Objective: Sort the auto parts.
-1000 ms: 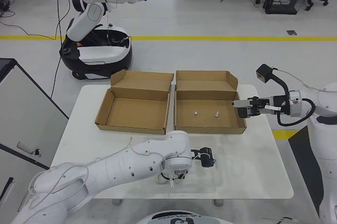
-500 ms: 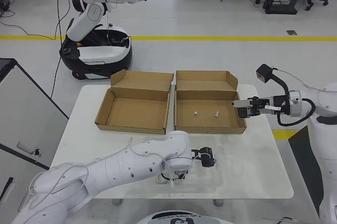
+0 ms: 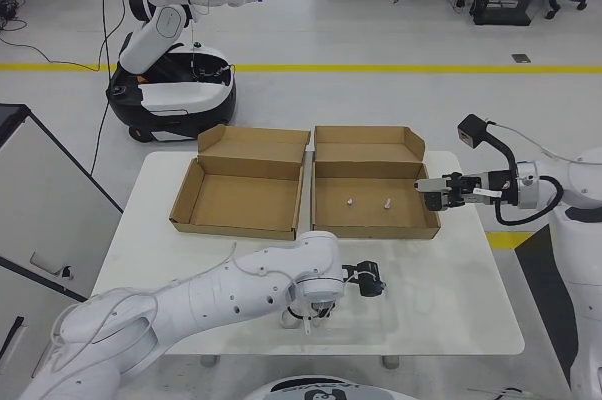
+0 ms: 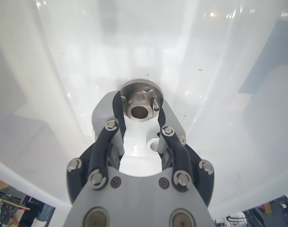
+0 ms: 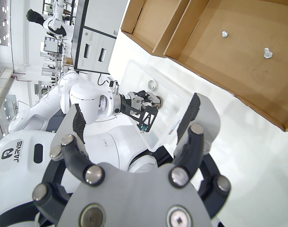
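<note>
My left gripper (image 4: pixel 139 101) is inside a clear plastic bin (image 5: pixel 162 128) near the table's front, part open around a flanged metal hub (image 4: pixel 141 106); its black pads stand on either side of the hub. A white ring (image 4: pixel 153 145) lies on the bin floor beside it. From above, the left gripper (image 3: pixel 367 281) sits just ahead of the arm's elbow. My right gripper (image 3: pixel 422 186) hangs open at the right wall of the right cardboard box (image 3: pixel 373 218), which holds two small metal bolts (image 3: pixel 351 200) (image 3: pixel 388 203). The left cardboard box (image 3: pixel 243 200) holds nothing.
Both boxes stand side by side at the back of the white table (image 3: pixel 461 300), lids folded back. A grey cabinet (image 3: pixel 31 200) stands left of the table, and another white robot (image 3: pixel 176 90) is parked behind it. The table's right front is bare.
</note>
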